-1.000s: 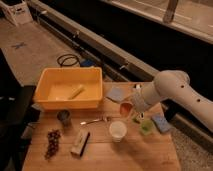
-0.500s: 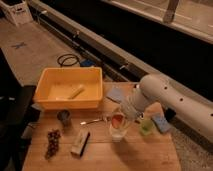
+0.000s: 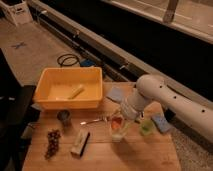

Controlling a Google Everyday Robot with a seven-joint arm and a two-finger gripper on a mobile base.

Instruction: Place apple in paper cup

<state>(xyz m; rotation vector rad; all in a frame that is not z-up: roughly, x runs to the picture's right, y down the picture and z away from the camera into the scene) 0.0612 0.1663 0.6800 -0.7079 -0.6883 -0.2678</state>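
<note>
The white paper cup (image 3: 118,134) stands near the middle of the wooden table (image 3: 145,155). My gripper (image 3: 117,123) hangs straight over the cup's mouth, at the end of the white arm (image 3: 165,97) that reaches in from the right. The fingers are opening around the small orange-red apple (image 3: 116,124), which sits just at the cup's rim. The cup's inside is hidden behind the gripper and the apple.
A yellow bin (image 3: 50,102) holding a pale long object (image 3: 75,91) stands at the back left. A dark grey metal cup (image 3: 63,116), a grape bunch (image 3: 52,143), a packet (image 3: 80,143) and a utensil (image 3: 93,120) lie left of the cup. A green object (image 3: 146,128), a blue sponge (image 3: 162,123) and a blue cloth (image 3: 116,94) lie to the right and behind.
My arm has swung left and down, carrying the gripper from right of the white cup to directly over its mouth. The other things have not moved.
</note>
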